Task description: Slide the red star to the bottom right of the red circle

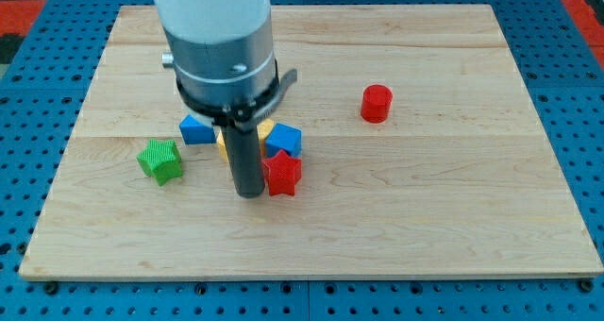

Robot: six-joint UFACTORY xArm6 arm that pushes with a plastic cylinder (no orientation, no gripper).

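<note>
The red star lies near the middle of the wooden board, a little toward the view's bottom. The red circle stands up and to the view's right of it, well apart. My tip rests on the board right against the star's left side. The rod and the arm's grey and white body above it hide part of the blocks behind.
A blue block sits just above the red star, touching it. A yellow block shows partly behind the rod. A blue triangle-like block and a green star lie to the view's left. The board sits on a blue pegboard.
</note>
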